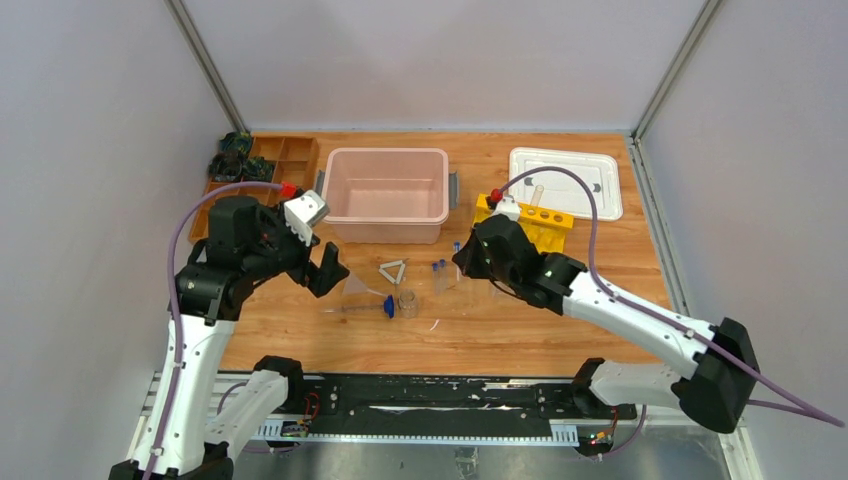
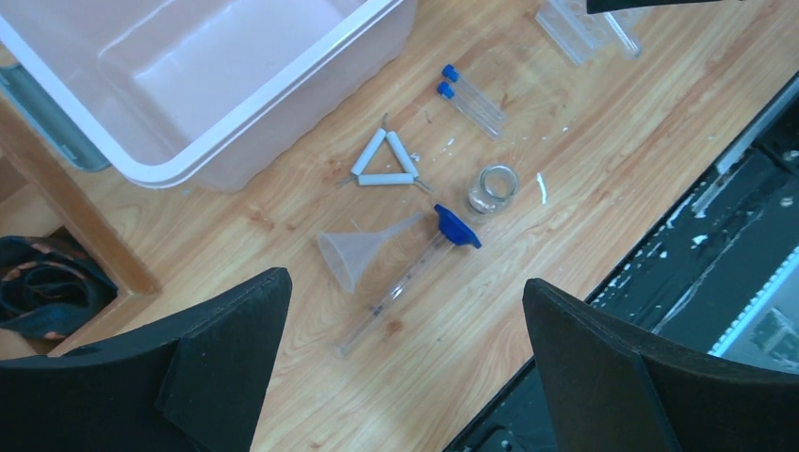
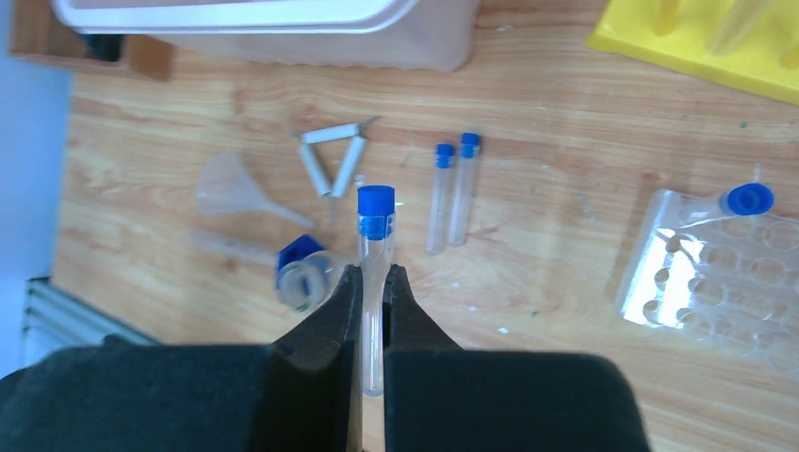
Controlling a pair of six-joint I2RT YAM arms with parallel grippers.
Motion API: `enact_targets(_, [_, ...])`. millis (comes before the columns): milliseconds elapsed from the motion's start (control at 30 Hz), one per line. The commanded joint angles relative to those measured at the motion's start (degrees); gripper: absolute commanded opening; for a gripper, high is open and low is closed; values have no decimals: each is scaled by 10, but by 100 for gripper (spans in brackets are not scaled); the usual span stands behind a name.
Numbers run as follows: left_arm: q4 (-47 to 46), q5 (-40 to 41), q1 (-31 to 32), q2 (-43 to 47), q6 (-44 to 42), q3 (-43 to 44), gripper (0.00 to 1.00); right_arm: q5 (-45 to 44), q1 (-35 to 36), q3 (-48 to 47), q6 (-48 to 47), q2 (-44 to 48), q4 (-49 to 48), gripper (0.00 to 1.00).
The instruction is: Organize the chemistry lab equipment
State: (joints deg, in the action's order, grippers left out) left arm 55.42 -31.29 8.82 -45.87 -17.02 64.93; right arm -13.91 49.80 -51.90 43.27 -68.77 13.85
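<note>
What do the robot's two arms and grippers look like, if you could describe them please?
The left arm and right arm have white links with black joint housings. A purple cable loops along each to a red connector at the wrist. The left gripper and right gripper have matte black, wedge-shaped fingers.

Blue-capped vial point(image 3: 374, 247) pinched in right fingers point(image 3: 332, 325); two vials point(image 3: 465, 188) lie beside pale triangle point(image 3: 314, 169).
</note>
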Motion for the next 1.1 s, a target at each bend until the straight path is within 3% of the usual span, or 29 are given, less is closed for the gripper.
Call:
enact_targets(0, [-3,-39,1,-12,35,23,100,-15,40,-33,32,47,38,0])
enact_targets(167, [-13,-72,1,-35,96,47,100,-75,94,-92,22,56,2,0])
enact_targets(400, [-39,-137,1,-40,156,60,99,-132,159,-136,-15,5,-154,0])
enact_targets(567, [-53,-159,1,-34,179,65,96,-156,194,-186,-44,-38,-191,0])
enact_targets(1067, [-160,-237,1,-29,294,22,69,-151,221,-215,-52,-77,-268,0])
